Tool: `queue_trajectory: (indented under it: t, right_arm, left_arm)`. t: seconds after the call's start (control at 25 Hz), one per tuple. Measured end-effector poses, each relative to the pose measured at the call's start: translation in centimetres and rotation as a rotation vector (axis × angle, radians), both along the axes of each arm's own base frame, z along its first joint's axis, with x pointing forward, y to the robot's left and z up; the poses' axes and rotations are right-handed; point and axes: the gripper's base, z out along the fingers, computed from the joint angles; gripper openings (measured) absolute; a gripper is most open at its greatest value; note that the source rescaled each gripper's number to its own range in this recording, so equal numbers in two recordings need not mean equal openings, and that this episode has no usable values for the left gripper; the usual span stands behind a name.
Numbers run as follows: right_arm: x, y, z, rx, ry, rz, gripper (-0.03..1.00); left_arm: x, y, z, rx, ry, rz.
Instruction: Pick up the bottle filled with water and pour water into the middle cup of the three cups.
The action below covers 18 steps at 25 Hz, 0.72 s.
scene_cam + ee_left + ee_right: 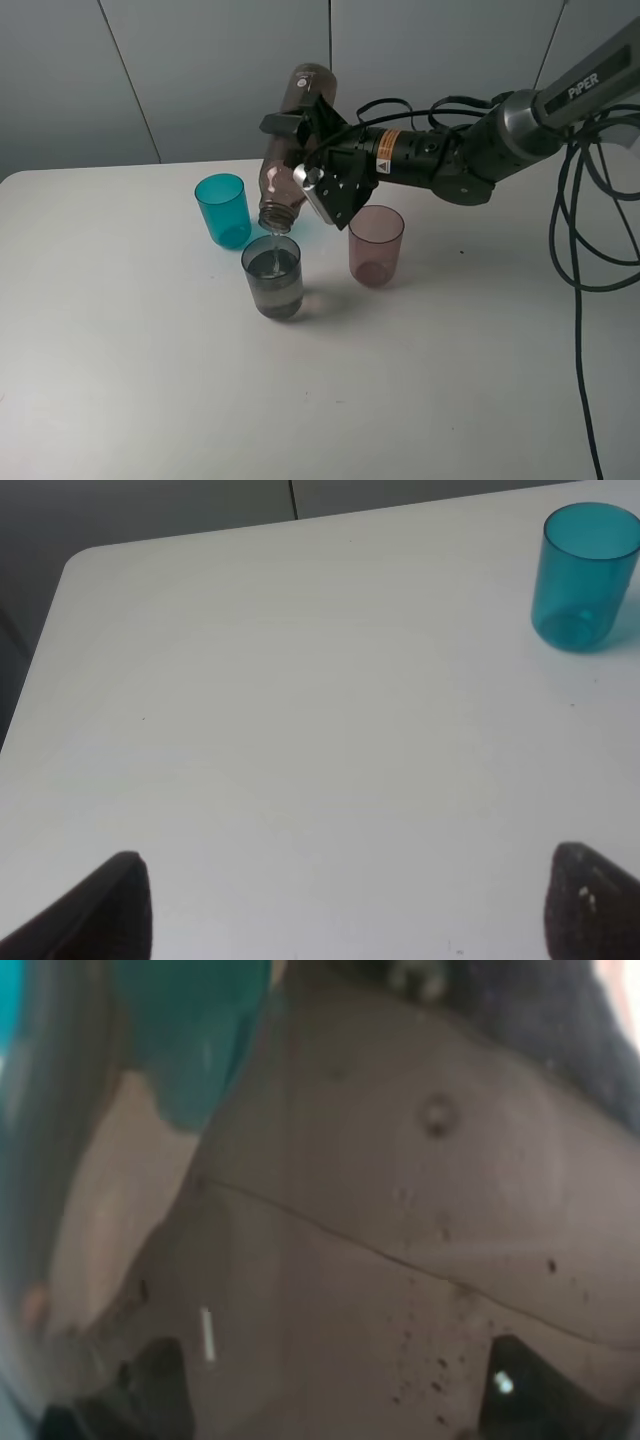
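The right jaws are clamped around the tall smoky grey-brown translucent plastic bottle (282,185), which is tipped neck-down just above the smoky grey translucent plastic tumbler (273,280). A thin stream falls into the tumbler. It stands on the white table (150,380) between a teal tumbler (222,210) and a pinkish-mauve tumbler (376,245). The left jaws stand wide apart above the table, holding nothing.

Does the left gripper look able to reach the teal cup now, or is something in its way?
Probably yes: only bare table lies between the left gripper and the teal cup; nothing blocks it.
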Motion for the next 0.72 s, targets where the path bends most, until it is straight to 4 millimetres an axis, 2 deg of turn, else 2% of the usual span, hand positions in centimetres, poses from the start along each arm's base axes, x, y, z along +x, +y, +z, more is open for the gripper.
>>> queue_trajectory:
  t: [0.16,0.72]
  right_arm:
    - [-0.19,0.11,0.70,0.016,-0.037,0.025,0.00]
    - [-0.53,0.43,0.75,0.014,-0.053,0.060,0.00]
  left_arm:
    - [0.00,0.00,0.00,0.000,0.000,0.000]
    - [0.00,0.00,0.00,0.000,0.000,0.000]
